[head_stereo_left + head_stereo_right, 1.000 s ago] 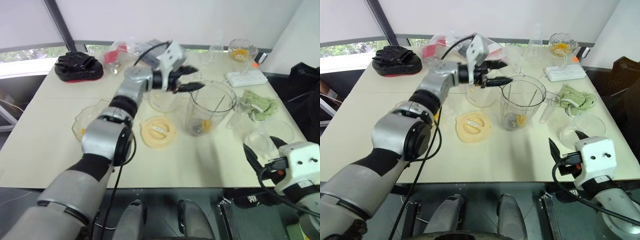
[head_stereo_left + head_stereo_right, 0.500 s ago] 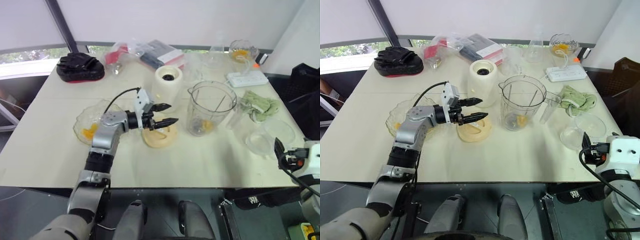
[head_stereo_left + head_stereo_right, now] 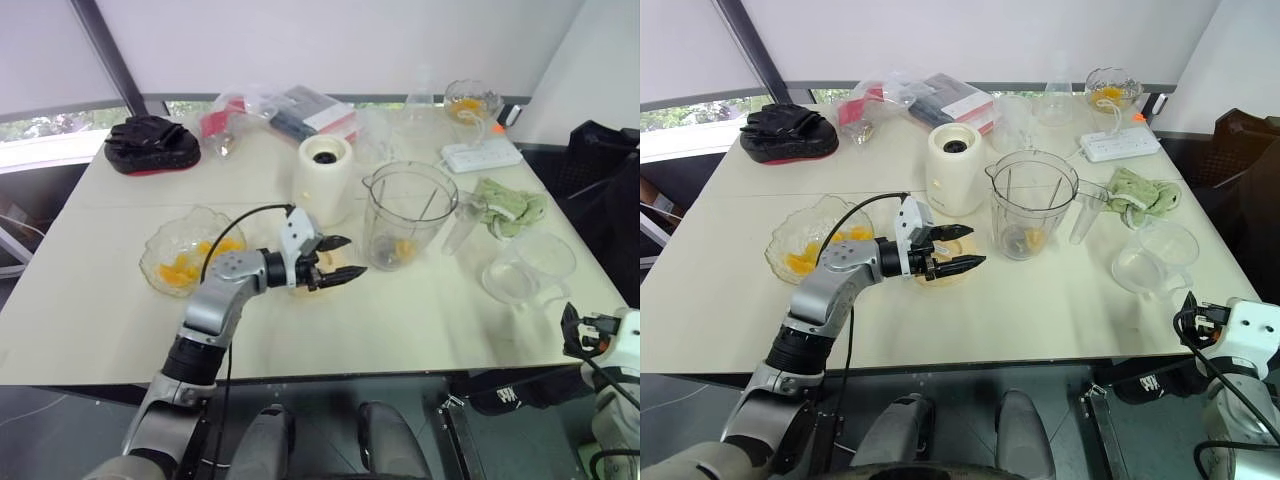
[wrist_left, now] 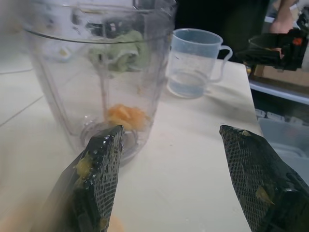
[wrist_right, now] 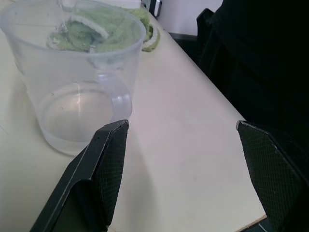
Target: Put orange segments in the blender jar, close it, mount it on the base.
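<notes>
A: Taking the blender jar (image 3: 1030, 205) as the marker and reading from its left, what comes first?

B: Far left of it lies a dark glove (image 3: 788, 131) at the table's (image 3: 1060, 310) back edge. Nearer the front, a shallow wavy-edged bowl (image 3: 810, 245) holds orange segments (image 3: 800, 263).

A: And the left gripper (image 3: 958, 249)?

B: It hangs just left of the jar, level and pointing toward it, over the flat cream-yellow lid (image 3: 950, 262). Its fingers (image 4: 99, 169) are spread with nothing between them; yellow pulp is smeared on the pads.

A: Where is the base (image 3: 954, 167)?

B: Just behind and left of the jar, upright on the table, dark socket facing up. The jar is not on it.

A: The jar itself?

B: Standing upright on the table, lid off, with an orange piece (image 4: 125, 116) at its bottom beside the blades.

A: To the jar's right?

B: A green cloth (image 3: 1140, 193) just beside it, a white power strip (image 3: 1121, 143) behind it, and a clear measuring cup (image 3: 1148, 258) nearer the front. The right gripper (image 5: 186, 169) sits past that cup at the table's near right corner, fingers wide apart and empty.
</notes>
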Controlling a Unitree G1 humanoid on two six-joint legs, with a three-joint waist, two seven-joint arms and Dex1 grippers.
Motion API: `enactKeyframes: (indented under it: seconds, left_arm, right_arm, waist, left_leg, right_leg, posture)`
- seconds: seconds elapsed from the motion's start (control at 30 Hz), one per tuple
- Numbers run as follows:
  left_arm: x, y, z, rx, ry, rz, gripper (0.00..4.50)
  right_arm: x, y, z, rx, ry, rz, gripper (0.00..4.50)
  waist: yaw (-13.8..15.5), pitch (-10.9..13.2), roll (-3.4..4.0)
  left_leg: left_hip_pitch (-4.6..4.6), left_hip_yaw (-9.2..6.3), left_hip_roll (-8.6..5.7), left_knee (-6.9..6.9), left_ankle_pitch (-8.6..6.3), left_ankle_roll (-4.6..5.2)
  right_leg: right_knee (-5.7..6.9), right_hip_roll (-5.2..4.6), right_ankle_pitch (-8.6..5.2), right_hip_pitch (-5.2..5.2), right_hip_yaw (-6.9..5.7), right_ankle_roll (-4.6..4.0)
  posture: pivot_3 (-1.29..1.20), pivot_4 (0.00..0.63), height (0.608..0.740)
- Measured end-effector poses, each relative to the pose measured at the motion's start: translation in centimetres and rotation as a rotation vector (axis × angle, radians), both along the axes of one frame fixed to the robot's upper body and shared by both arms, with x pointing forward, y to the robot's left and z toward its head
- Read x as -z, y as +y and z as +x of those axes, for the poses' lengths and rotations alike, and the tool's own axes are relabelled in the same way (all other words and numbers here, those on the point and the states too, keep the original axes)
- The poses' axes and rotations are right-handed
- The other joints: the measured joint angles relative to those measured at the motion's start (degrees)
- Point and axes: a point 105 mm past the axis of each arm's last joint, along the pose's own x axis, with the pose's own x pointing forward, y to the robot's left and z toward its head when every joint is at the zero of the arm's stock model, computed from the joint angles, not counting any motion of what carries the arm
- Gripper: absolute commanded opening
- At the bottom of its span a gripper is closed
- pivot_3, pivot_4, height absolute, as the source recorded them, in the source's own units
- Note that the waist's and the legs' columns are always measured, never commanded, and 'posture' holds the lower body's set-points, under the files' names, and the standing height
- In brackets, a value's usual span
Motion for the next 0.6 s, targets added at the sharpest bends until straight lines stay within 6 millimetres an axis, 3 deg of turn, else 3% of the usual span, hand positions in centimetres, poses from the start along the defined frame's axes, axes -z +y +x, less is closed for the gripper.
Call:
enactKeyframes:
  seconds: [0.6]
  left_arm:
    - [0.7, 1.3, 0.1, -0.04, 0.009, 0.024, 3.28]
  right_arm:
    - [-0.5, 1.1, 1.7, -0.055, -0.025, 0.029, 3.69]
  waist:
    - [0.0, 0.0, 0.0]
  left_leg:
    - [-0.01, -0.01, 0.01, -0.03, -0.01, -0.01]
  right_leg:
    - [-0.05, -0.01, -0.01, -0.01, 0.0, 0.0]
  posture:
    - [0.0, 0.15, 0.74]
